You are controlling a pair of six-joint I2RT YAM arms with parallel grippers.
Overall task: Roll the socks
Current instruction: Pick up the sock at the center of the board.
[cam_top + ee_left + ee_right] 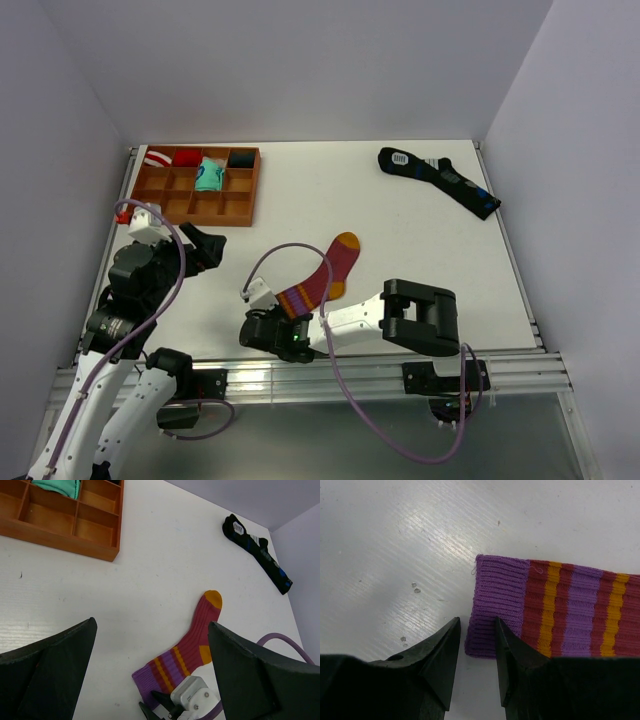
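Pre-grasp step: R fingers [437, 655] part-spread astride purple cuff [497, 592] of sock [580, 610], nothing pinched; L fingers [55, 657] wide apart; next needs closing on cuff, rolling twd toe [347, 240].

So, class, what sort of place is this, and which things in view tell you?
Most likely a robotics lab test cell, not a home: a white table boxed in by plain walls, a left arm and a right arm mounted on a metal rail, and a sock lying near a wooden tray.
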